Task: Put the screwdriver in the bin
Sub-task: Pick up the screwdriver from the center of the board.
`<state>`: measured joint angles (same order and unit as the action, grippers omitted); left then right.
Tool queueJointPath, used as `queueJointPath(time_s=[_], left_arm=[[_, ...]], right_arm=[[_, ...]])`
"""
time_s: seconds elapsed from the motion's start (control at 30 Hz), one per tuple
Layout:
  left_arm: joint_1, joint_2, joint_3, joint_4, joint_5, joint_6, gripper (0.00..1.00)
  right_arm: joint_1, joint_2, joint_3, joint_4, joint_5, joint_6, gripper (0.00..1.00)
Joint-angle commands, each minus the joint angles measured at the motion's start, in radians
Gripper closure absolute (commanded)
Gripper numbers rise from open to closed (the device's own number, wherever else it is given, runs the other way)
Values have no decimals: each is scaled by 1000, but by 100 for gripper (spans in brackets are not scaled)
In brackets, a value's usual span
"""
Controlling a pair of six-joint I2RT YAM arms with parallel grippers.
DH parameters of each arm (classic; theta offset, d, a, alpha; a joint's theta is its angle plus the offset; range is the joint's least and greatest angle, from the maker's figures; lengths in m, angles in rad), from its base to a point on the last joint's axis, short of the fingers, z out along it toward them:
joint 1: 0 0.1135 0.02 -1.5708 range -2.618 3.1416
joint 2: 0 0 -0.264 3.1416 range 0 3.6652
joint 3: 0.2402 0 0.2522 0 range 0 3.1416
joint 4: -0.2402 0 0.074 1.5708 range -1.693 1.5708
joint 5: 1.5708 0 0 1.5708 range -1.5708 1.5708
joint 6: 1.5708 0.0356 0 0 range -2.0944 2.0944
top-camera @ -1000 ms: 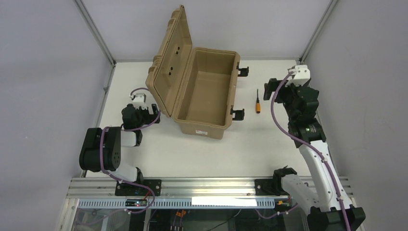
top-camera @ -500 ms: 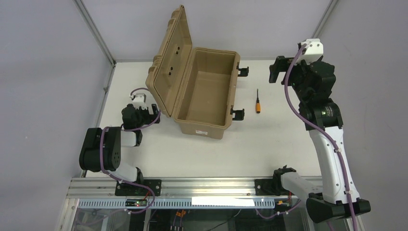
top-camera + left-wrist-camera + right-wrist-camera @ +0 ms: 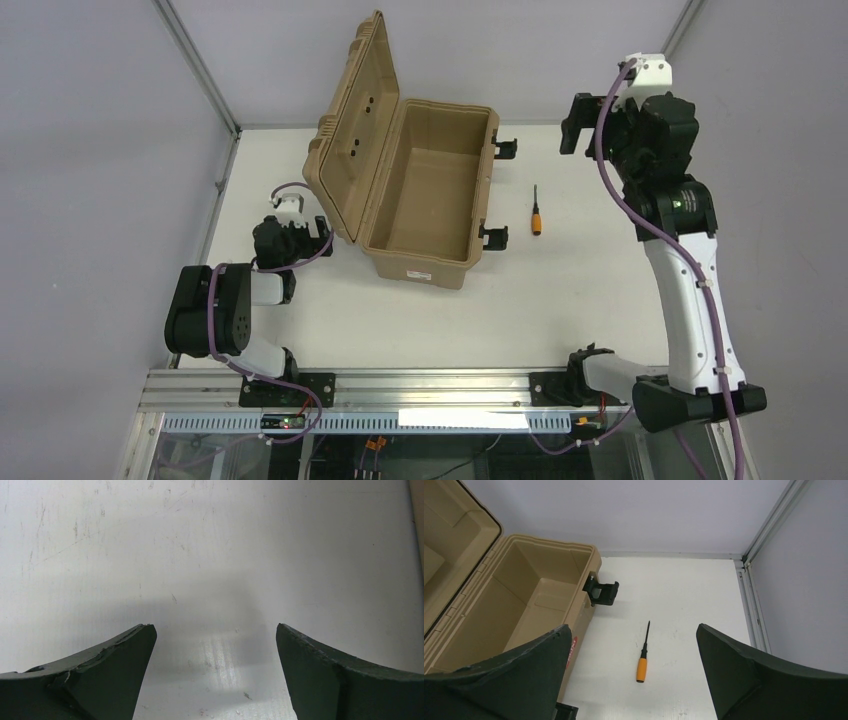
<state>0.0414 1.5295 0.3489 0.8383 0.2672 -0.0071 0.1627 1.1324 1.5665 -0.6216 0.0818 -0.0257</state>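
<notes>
Jaws of my right gripper [image 3: 574,122] stand spread wide and hold nothing; it hangs high in the upper right of the overhead frame. Through its wrist camera I see the screwdriver [image 3: 642,657] lying flat on the white table [image 3: 684,595] at lower centre, orange handle toward the bottom edge, black shaft pointing up the frame. It lies just right of the bin [image 3: 585,565], apart from it and outside it. The bin's lid [image 3: 362,120] stands raised. My left gripper [image 3: 215,630], left of centre in the overhead frame beside that lid, is also open and empty, low over the table.
</notes>
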Motion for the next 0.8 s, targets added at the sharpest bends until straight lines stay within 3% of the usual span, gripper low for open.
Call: queueJointPath(time_s=[0.0, 0.43, 0.77], left_arm=[[12, -19, -4, 48, 16, 9, 1], [12, -19, -4, 48, 15, 10, 1], [12, -19, -4, 47, 15, 9, 1]], right_arm=[[4, 61, 59, -88, 60, 24, 1], [-27, 280, 60, -242, 80, 144, 1], [-57, 409, -124, -150, 6, 213, 1]])
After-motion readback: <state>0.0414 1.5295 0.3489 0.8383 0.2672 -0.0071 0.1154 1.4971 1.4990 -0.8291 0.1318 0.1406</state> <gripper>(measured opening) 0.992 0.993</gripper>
